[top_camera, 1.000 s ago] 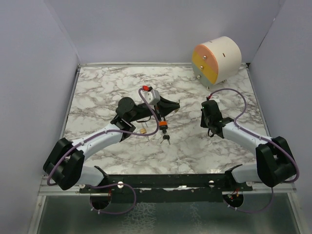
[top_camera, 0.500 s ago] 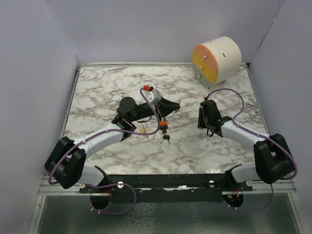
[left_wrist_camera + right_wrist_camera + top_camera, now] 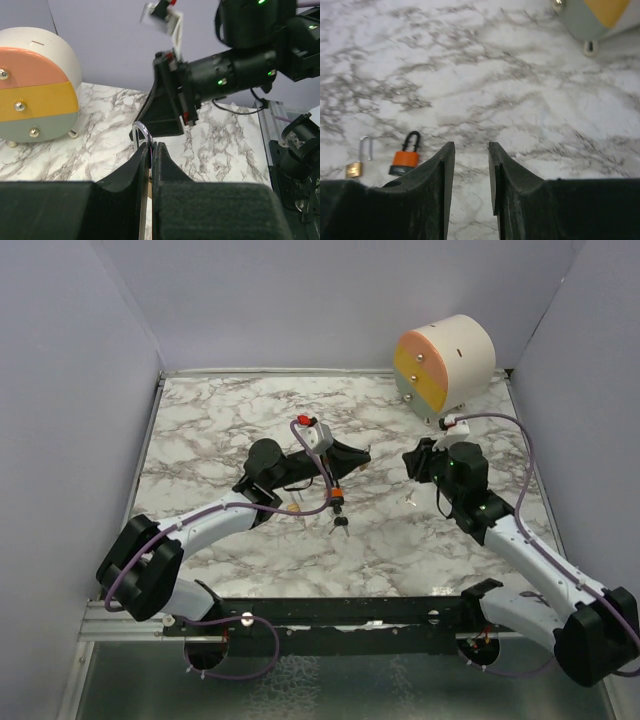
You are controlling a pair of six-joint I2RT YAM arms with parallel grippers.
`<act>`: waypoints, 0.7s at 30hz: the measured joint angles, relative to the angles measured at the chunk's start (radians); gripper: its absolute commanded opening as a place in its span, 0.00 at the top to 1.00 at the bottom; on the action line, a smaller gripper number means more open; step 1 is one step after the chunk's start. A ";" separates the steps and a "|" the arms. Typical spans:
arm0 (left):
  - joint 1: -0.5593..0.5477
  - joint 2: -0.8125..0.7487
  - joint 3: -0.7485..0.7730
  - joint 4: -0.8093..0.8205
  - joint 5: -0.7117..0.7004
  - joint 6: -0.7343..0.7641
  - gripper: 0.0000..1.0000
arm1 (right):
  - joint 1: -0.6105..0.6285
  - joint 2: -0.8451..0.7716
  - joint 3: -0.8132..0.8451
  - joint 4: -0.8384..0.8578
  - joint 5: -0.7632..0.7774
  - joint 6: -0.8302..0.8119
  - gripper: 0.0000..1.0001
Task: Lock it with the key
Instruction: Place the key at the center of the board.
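Observation:
My left gripper is shut over the table's middle; in its wrist view a small brass padlock with a silver shackle sticks out between the pads. An orange padlock with a black shackle lies just below it, also seen in the right wrist view. A small brass padlock with its shackle open lies to its left. Black-headed keys lie on the marble. My right gripper is open and empty, right of the padlocks and above the table.
A round cream drawer box with pink, yellow and grey fronts stands at the back right, also in the left wrist view. Purple walls close the table on three sides. The right arm is close in front of my left gripper.
The right arm has swung its elbow out towards the front right and risen; its gripper stays near the same spot, slightly higher. The left arm has hardly moved.

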 measured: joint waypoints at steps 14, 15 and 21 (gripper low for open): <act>0.000 0.016 0.000 0.056 0.001 -0.026 1.00 | 0.000 -0.219 -0.199 0.371 -0.524 -0.112 0.50; 0.000 0.016 0.000 0.060 0.001 -0.026 1.00 | 0.000 -0.225 -0.200 0.384 -0.551 -0.116 0.48; 0.002 0.016 -0.003 0.074 0.000 -0.030 1.00 | 0.000 -0.254 -0.212 0.488 -0.644 -0.115 0.13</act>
